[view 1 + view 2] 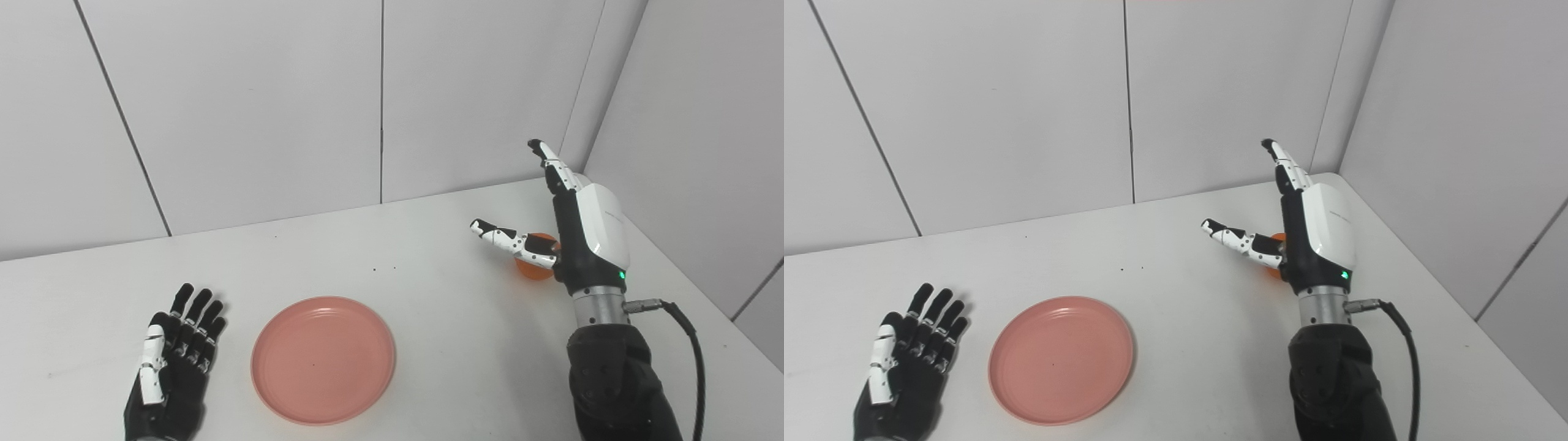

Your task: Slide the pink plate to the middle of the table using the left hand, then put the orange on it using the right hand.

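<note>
The pink plate [323, 359] lies flat and empty on the white table [429, 306], near the front, a little left of centre. My left hand [174, 361] lies open, palm up, just left of the plate and apart from it. The orange [531, 268] sits on the table at the right, mostly hidden behind my right hand [572, 226]. The right hand is open over the orange, its fingers pointing up and away and its thumb stretched out to the left. It does not hold the orange.
Grey wall panels [380, 104] close the table at the back and on the right. A black cable [689, 355] hangs from the right wrist. A few dark specks [383, 268] lie mid-table.
</note>
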### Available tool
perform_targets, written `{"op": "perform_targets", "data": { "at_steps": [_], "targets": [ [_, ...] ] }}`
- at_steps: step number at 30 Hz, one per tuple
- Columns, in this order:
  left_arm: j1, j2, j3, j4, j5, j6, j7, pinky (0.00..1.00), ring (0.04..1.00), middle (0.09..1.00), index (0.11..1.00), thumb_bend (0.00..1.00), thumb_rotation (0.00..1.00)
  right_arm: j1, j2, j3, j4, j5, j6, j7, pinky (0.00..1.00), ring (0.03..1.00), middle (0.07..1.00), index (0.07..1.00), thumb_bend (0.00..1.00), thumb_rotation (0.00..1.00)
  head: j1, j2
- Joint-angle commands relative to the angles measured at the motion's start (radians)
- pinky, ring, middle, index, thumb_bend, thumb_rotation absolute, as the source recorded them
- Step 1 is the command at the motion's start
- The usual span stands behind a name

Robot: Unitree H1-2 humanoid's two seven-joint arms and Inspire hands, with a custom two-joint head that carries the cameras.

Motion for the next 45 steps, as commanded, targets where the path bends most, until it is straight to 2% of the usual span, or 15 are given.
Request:
{"op": "perform_targets", "data": {
  "at_steps": [1, 6, 11, 17, 18, 22, 25, 45],
  "targets": [
    [0.014, 0.016, 0.002, 0.043, 0.001, 0.030, -0.003, 1.00, 0.969, 0.973, 0.976, 0.32, 1.00, -0.037, -0.040, -0.022, -0.018, -0.023, 0.028, 0.014, 0.78, 0.879, 0.925, 0.923, 0.88, 0.46, -0.003, -0.002],
    [0.011, 0.022, 0.002, 0.048, 0.004, 0.029, -0.010, 1.00, 0.979, 0.981, 0.984, 0.33, 1.00, -0.041, -0.075, -0.044, -0.004, -0.046, 0.079, 0.043, 0.77, 0.895, 0.951, 0.943, 0.89, 0.41, -0.004, -0.001],
    [0.014, 0.022, 0.005, 0.037, 0.004, 0.037, -0.004, 1.00, 0.972, 0.974, 0.978, 0.34, 1.00, -0.043, -0.095, -0.058, 0.028, -0.053, 0.096, 0.042, 0.77, 0.892, 0.947, 0.941, 0.89, 0.36, -0.008, 0.000],
    [0.012, 0.028, 0.007, 0.040, 0.000, 0.040, -0.009, 1.00, 0.972, 0.979, 0.980, 0.34, 1.00, -0.043, -0.120, -0.066, 0.089, -0.043, 0.103, 0.045, 0.74, 0.878, 0.940, 0.940, 0.91, 0.39, -0.021, 0.005],
    [0.011, 0.029, 0.008, 0.044, -0.003, 0.038, -0.013, 1.00, 0.971, 0.979, 0.979, 0.35, 1.00, -0.044, -0.118, -0.067, 0.097, -0.051, 0.108, 0.053, 0.72, 0.872, 0.939, 0.943, 0.91, 0.40, -0.021, 0.005],
    [0.010, 0.033, 0.008, 0.049, -0.002, 0.033, -0.014, 0.99, 0.967, 0.979, 0.972, 0.35, 1.00, -0.053, -0.107, -0.090, 0.132, -0.057, 0.113, 0.097, 0.72, 0.886, 0.952, 0.962, 0.91, 0.42, -0.025, 0.007],
    [0.009, 0.035, 0.010, 0.050, -0.008, 0.036, -0.014, 1.00, 0.974, 0.986, 0.975, 0.34, 1.00, -0.058, -0.106, -0.103, 0.155, -0.039, 0.113, 0.115, 0.72, 0.883, 0.948, 0.960, 0.93, 0.41, -0.025, 0.012],
    [0.008, 0.044, 0.014, 0.029, -0.022, 0.058, -0.005, 0.98, 0.958, 0.971, 0.961, 0.34, 1.00, -0.092, -0.158, -0.086, 0.346, 0.072, 0.102, 0.032, 0.74, 0.862, 0.916, 0.924, 1.00, 0.36, -0.026, 0.034]
  ]
}}
